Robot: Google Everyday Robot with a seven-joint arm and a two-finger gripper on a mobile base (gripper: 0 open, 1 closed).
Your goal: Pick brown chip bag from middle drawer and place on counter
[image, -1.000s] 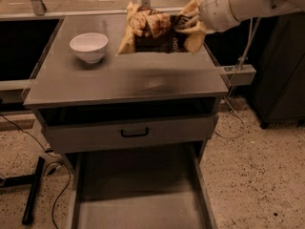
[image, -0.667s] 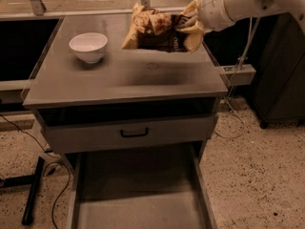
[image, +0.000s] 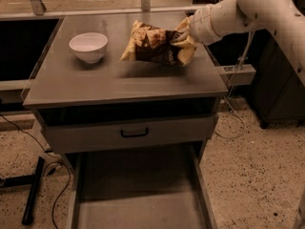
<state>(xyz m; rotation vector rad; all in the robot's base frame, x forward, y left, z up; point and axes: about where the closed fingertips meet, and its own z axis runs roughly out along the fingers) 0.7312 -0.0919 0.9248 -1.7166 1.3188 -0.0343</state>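
Brown bag (camera view): hung sideways over the rear middle of the worktop, its pale left end drooping low. Whether it touched the surface could not be told.
End effector: clamped on the bag's right end, above the worktop's right rear part.
Bowl: white, stood on the worktop left of the bag, near but apart.
Drawer: stood open at the bottom with a bare floor; the bag was out of it.
Stage: judged to be the placing step, with the release not yet made.
Risk, early release: a crinkly, light bag let go from any height could flop or slide, probably leftward toward the bowl.
Risk, snagging: the grip sat on one end only, so the film might cling to a finger when the end effector opened and drag along as the arm backed off.
Risk, edge: the grip was close to the right rim, so a drift rightward could leave the bag overhanging.
Arm: reached in from the upper right, its white forearm sloping down and left, with the wrist roughly level with the bag.
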